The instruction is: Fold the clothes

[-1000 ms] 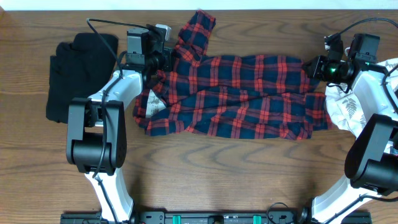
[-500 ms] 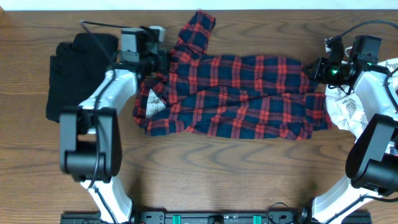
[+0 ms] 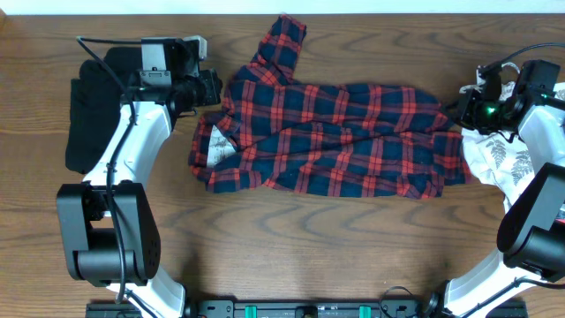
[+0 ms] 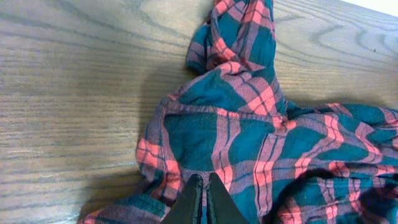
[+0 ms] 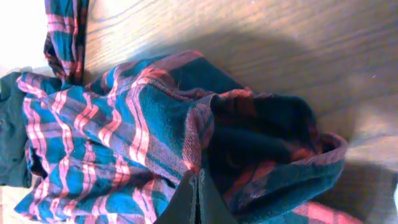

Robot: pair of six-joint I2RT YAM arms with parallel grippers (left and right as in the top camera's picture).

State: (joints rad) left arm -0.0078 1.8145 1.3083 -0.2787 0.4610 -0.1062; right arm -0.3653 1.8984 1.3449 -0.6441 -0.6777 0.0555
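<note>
L gripper (image 4: pixel 200 185) at bottom centre, dark fingers pressed tight together w/ tips above the plaid shirt (image 4: pixel 249 134). Shirt is red & teal check, rumpled, spreads right & runs off frame. One sleeve (image 4: pixel 239 31) goes up to the top edge, bunched where it joins. Wood-grain table (image 4: pixel 74 74) fills the left, shadow beside the cloth

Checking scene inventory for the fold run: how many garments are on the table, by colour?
Red-and-navy plaid shirt: 1
black garment: 1 (a flat, folded piece, counted as one)
white leaf-print garment: 1
Total: 3
</note>
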